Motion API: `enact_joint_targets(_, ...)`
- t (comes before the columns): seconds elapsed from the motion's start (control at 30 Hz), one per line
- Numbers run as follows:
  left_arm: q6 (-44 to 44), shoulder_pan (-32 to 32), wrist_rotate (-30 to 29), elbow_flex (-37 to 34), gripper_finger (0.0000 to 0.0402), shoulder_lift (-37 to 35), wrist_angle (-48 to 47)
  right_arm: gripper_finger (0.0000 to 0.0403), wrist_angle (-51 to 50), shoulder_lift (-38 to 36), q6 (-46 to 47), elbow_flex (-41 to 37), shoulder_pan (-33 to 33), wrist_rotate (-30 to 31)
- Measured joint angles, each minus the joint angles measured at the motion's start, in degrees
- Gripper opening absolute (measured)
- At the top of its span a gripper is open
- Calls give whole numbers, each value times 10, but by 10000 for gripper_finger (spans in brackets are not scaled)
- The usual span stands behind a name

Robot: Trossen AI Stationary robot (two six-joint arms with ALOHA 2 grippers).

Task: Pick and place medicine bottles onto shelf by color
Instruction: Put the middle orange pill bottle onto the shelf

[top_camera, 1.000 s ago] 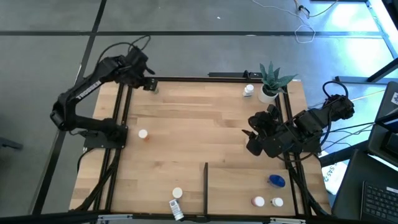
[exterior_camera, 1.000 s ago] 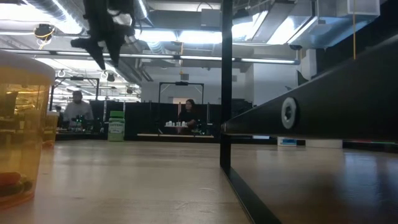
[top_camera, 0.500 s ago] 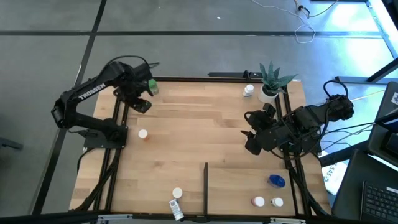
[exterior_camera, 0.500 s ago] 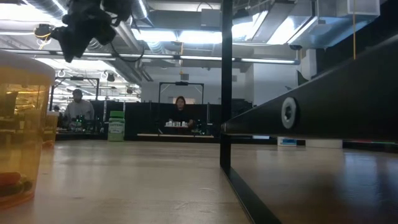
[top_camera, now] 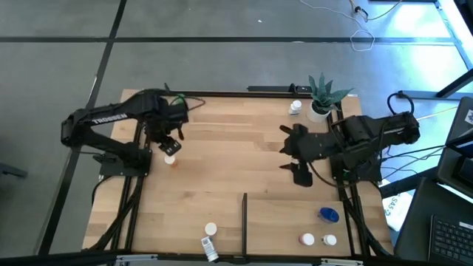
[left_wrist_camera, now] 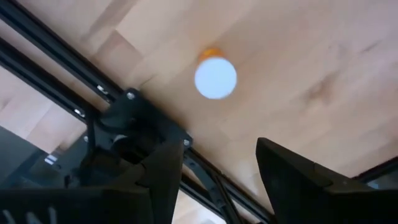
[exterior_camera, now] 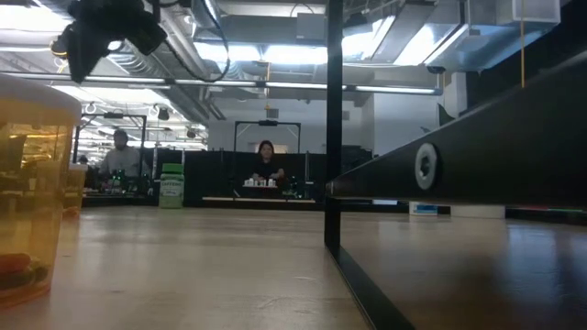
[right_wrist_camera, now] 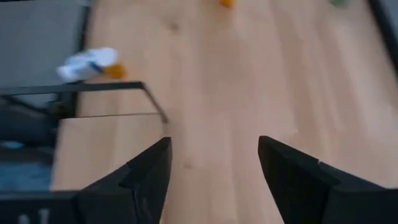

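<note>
From above, the left gripper (top_camera: 171, 140) hangs just over an orange bottle (top_camera: 170, 159) with a white cap, near the table's left rail. The right gripper (top_camera: 293, 155) hovers mid-table, well apart from the blue bottle (top_camera: 329, 215) (which sits by the right rail).

In the left wrist view the fingers (left_wrist_camera: 163, 168) stand apart, empty, the orange bottle (left_wrist_camera: 215, 77) ahead between them.

The right wrist view shows spread fingers (right_wrist_camera: 149, 171) holding nothing, a fallen bottle (right_wrist_camera: 90, 63) beyond the divider bar (right_wrist_camera: 112, 87).

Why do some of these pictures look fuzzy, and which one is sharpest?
High view: sharpest overall. Left wrist view: the white-capped bottle is smeared. Right wrist view: the lying bottle is soft. Low view: the near orange bottle is out of focus, and ceiling lights glare.
</note>
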Motion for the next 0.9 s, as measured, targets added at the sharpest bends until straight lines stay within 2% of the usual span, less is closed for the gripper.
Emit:
enact_joint_targets(0.23,-38,-73,-1,0,198,0,5,241,71,0,-134,0,-59,-195)
enact_joint_targets(0.33,-40,-93,-1,0,198,0,14,241,70,0,-165,0,-76,-237)
enact_joint_targets(0.47,-45,-99,-1,0,198,0,24,241,70,0,-197,0,-83,-230)
enact_joint_targets(0.63,-48,-99,-1,0,198,0,32,241,70,0,-193,0,-83,-183)
enact_joint_targets(0.77,-40,-99,-1,-1,198,0,33,241,70,0,-194,0,-83,-181)
enact_joint_targets(0.9,-11,-99,-2,-31,198,0,41,241,69,0,-193,0,-83,-181)
